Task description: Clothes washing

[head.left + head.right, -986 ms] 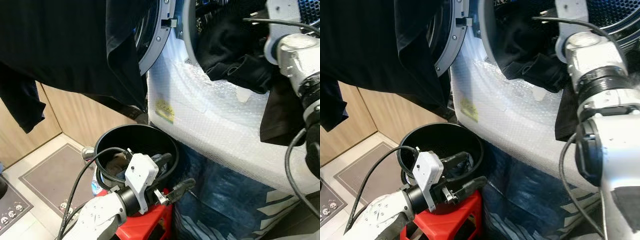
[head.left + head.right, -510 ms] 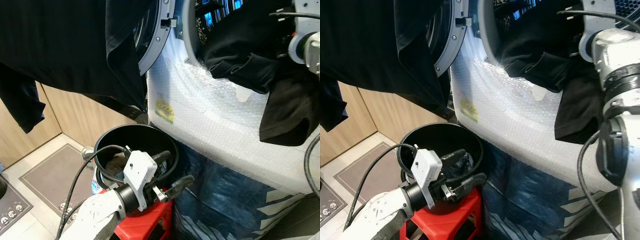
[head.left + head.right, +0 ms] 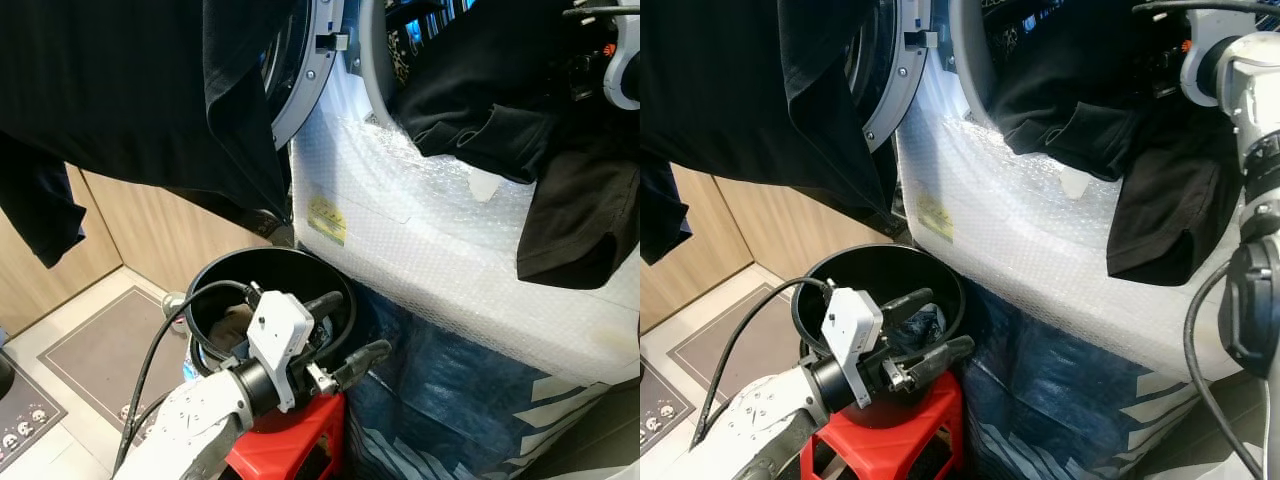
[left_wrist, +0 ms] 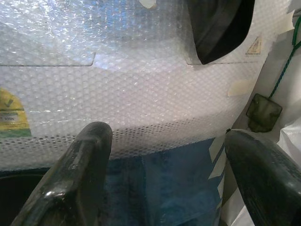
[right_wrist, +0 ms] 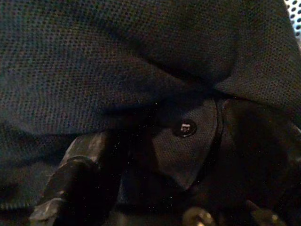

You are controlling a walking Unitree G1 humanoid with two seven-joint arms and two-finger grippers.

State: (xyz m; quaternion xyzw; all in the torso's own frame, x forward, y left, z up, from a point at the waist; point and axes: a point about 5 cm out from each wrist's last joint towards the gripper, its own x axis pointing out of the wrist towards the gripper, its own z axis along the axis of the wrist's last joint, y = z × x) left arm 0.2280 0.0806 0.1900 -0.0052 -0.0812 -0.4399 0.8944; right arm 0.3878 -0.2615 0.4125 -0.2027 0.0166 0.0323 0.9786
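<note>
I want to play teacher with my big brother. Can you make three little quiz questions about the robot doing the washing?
1. True or false: the left claw is open, over the black bucket.
2. What colour is the stool under the bucket?
3. The black garment hangs from: A) the washer's opening B) the floor mat C) the stool

Key:
1. True
2. Red
3. A
</note>
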